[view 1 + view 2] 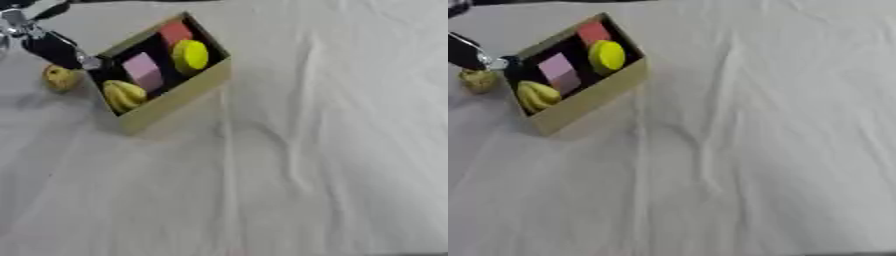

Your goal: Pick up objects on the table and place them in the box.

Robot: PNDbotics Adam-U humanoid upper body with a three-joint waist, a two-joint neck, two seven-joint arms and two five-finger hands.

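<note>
Our left hand (54, 50) reaches in beside the box (175, 97). A yellowish lump (59, 77) lies just below it. The hand is open.

White wrinkled cloth-covered table (332, 150), tan open box (175, 97) lying askew near far-left corner, small yellowish round object (59, 77) just beside its left.

A white cloth (332, 150) covers the table and fills nearly the whole view. It lies rumpled, with long soft creases running from far to near. The light is even and diffuse, casting only faint grey shadows along the folds.
</note>
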